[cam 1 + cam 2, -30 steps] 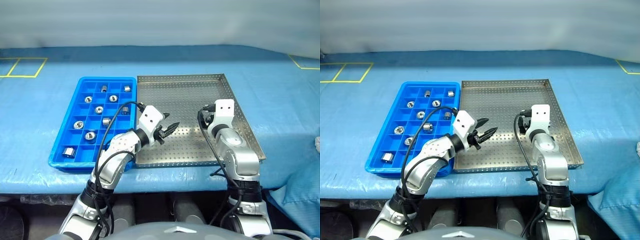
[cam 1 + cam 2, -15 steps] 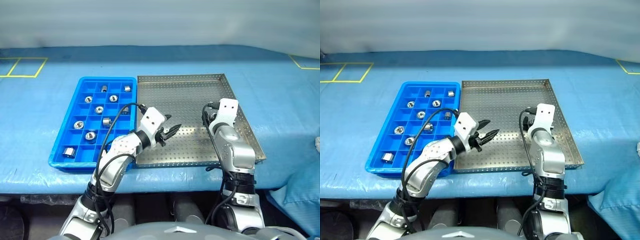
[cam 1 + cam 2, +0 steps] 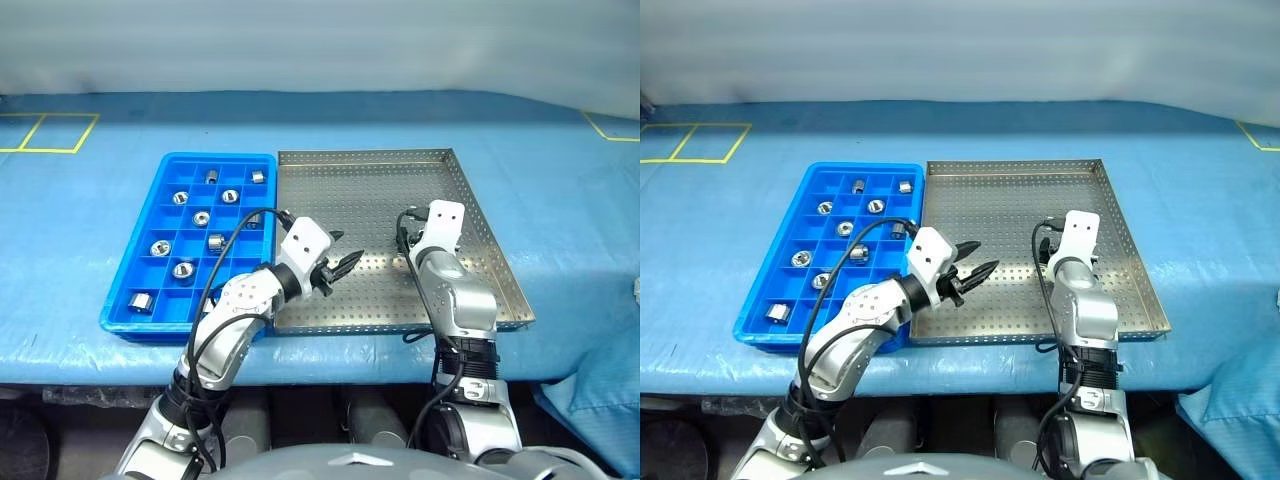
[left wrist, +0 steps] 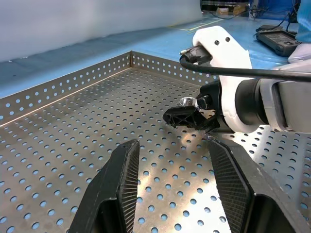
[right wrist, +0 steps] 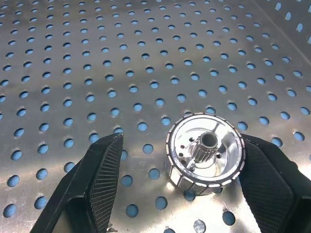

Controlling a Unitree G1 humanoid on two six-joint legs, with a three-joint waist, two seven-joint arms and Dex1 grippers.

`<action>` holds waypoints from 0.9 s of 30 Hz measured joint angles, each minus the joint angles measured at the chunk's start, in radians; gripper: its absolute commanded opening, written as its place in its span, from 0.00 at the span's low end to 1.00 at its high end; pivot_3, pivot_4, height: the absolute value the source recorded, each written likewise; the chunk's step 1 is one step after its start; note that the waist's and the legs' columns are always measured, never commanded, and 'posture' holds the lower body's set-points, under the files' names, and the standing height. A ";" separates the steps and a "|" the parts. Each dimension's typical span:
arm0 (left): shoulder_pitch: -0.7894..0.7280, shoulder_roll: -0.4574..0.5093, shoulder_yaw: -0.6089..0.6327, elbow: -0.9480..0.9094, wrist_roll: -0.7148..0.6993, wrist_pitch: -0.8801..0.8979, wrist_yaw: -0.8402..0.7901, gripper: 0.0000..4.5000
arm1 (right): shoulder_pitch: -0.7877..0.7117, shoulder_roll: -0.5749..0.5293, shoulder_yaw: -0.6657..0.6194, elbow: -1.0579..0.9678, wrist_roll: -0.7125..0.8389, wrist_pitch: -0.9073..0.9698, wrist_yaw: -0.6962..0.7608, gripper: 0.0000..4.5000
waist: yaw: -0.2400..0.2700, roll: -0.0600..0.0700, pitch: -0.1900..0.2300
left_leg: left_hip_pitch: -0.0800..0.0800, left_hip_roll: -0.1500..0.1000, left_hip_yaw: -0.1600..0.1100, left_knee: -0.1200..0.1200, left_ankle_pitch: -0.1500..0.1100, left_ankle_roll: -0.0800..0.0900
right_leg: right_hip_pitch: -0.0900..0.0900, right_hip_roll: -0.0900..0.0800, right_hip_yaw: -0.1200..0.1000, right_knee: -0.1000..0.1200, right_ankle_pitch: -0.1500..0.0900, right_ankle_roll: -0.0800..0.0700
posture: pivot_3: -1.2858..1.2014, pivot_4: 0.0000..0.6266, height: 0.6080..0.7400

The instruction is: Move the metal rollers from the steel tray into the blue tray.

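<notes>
A: Where's your right gripper (image 5: 180, 184)?

B: Down over the steel tray (image 3: 370, 190), fingers spread. One roller (image 5: 204, 153) lies on the perforated floor between them, close against one finger (image 5: 267, 187), with a gap to the other. It's not gripped.

A: And your left gripper (image 3: 337, 266)?

B: Hanging over the same tray, jaws apart, holding nothing. The right gripper and that roller sit just ahead of its fingertips.

A: The other rollers (image 3: 185, 269)?

B: In the blue tray's (image 3: 128, 325) compartments, behind your left gripper, one to a cell.
</notes>
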 measured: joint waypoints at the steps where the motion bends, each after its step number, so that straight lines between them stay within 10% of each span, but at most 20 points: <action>1: 0.001 0.001 0.000 0.000 0.000 0.000 0.000 0.54 | 0.000 0.002 -0.002 0.004 0.000 -0.004 -0.002 0.69 | 0.000 0.000 0.000 | 0.000 0.000 0.000 0.000 0.000 0.000 | 0.000 0.000 0.000 0.000 0.000 0.000 | 0.56 0.24 1.00; 6: 0.003 0.005 -0.001 0.000 0.000 0.001 0.002 0.54 | -0.008 0.003 -0.006 0.014 0.001 -0.007 -0.001 0.38 | 0.000 0.000 0.000 | 0.000 0.000 0.000 0.000 0.000 0.000 | 0.000 0.000 0.000 0.000 0.000 0.000 | 0.56 0.24 1.00; 16: 0.007 0.008 -0.001 -0.004 0.003 0.004 0.009 0.54 | -0.002 -0.011 0.037 0.002 0.004 -0.014 0.058 0.38 | 0.000 0.000 0.000 | 0.000 0.000 0.000 0.000 0.000 0.000 | -0.001 0.000 0.000 0.000 0.000 0.000 | 0.57 0.24 1.00; 27: 0.067 0.083 0.062 -0.236 0.045 0.116 0.109 0.54 | 0.035 -0.150 0.305 -0.344 0.144 0.084 0.436 0.38 | 0.019 0.001 0.001 | 0.000 0.001 -0.001 -0.002 0.000 0.000 | -0.001 0.001 -0.001 0.000 -0.001 -0.001 | 0.61 0.24 1.00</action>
